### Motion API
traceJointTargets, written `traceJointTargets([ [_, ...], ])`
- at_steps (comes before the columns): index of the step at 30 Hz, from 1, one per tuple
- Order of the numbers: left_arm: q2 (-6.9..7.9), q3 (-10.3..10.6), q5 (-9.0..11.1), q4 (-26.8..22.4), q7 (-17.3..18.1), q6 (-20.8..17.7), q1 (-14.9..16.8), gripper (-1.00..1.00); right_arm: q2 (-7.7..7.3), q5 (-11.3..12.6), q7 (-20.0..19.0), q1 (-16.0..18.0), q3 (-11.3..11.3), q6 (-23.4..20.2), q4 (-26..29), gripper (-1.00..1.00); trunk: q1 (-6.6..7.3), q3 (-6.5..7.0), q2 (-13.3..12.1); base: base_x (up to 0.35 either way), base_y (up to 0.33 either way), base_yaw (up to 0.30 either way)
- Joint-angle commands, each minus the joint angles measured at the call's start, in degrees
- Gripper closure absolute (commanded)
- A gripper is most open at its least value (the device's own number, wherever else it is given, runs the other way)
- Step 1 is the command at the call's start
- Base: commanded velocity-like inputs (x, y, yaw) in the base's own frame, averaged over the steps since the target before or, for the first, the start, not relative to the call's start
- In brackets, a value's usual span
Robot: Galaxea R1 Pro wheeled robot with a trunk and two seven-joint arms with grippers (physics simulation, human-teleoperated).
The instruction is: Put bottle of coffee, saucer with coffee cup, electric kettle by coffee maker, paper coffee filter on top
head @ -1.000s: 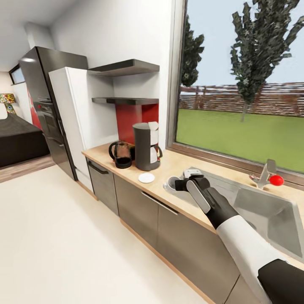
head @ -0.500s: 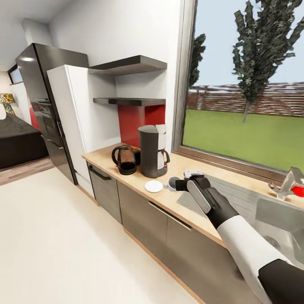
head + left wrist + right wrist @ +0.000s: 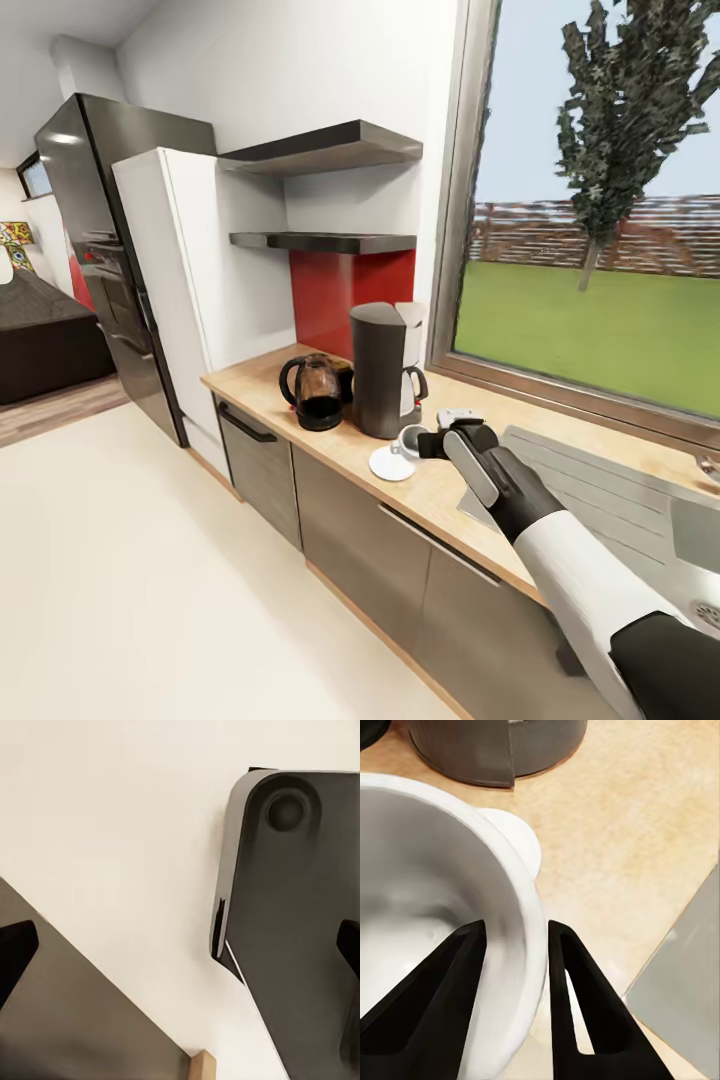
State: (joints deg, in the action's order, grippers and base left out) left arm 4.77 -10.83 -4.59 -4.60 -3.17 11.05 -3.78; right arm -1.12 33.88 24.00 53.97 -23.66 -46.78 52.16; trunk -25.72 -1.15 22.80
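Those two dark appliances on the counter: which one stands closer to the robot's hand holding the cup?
The coffee maker, the tall dark-grey machine. The squat see-through electric kettle sits beyond it, farther from the right gripper and its cup.

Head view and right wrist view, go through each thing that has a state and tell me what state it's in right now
Right gripper: shut on the coffee cup's rim.
Coffee cup: held upright, empty, above the saucer.
Saucer: flat on the countertop, beside the coffee maker.
Coffee maker: upright on the countertop, lid down.
Electric kettle: upright beside the coffee maker.
Kitchen shelf: bare on top, as far as visible.
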Motion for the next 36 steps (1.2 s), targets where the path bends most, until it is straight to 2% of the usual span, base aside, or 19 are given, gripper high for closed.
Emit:
traceJointTargets([
  [1, -0.02, -0.34, -0.5, -0.06, -0.12, 0.11, 0.0, -1.0, -0.08, 0.6, 0.62, 0.08, -0.25, -0.07, -0.01, 1.0, -0.07, -0.12, 0.12, 0.283, 0.234, 0.0],
  [10, 0.03, -0.34, -0.51, -0.06, -0.15, 0.1, 0.0, -1.0, -0.04, 0.42, 0.8, 0.08, -0.25, -0.07, -0.12, 1.0, -0.07, -0.12, 0.12, 0.259, 0.217, 0.0],
  [17, -0.01, -0.34, -0.51, -0.06, -0.16, 0.07, 0.0, -1.0, -0.23, 0.24, 0.95, 0.08, -0.25, -0.23, -0.6, 1.0, -0.07, -0.12, 0.12, 0.044, 0.038, 0.0],
  [22, 0.05, -0.28, -0.55, -0.06, -0.13, -0.05, 0.06, -1.0, -0.08, 0.23, 0.96, 0.08, -0.29, -0.24, -4.08, 1.0, -0.07, -0.12, 0.12, 0.003, 0.003, -0.018],
  [30, 0.07, -0.22, -0.94, -0.06, -0.08, -0.3, 0.09, -1.0, 0.08, 0.37, 0.96, 0.08, -0.31, -0.16, -7.27, 1.0, -0.07, -0.12, 0.12, 0.0, 0.0, -0.2],
  [36, 0.11, 0.12, -1.11, -0.06, -0.07, -0.72, 0.09, -1.0, 0.48, 0.67, 0.96, 0.08, -0.33, -0.07, -11.12, 1.0, -0.07, -0.12, 0.12, 0.063, 0.013, -0.02],
])
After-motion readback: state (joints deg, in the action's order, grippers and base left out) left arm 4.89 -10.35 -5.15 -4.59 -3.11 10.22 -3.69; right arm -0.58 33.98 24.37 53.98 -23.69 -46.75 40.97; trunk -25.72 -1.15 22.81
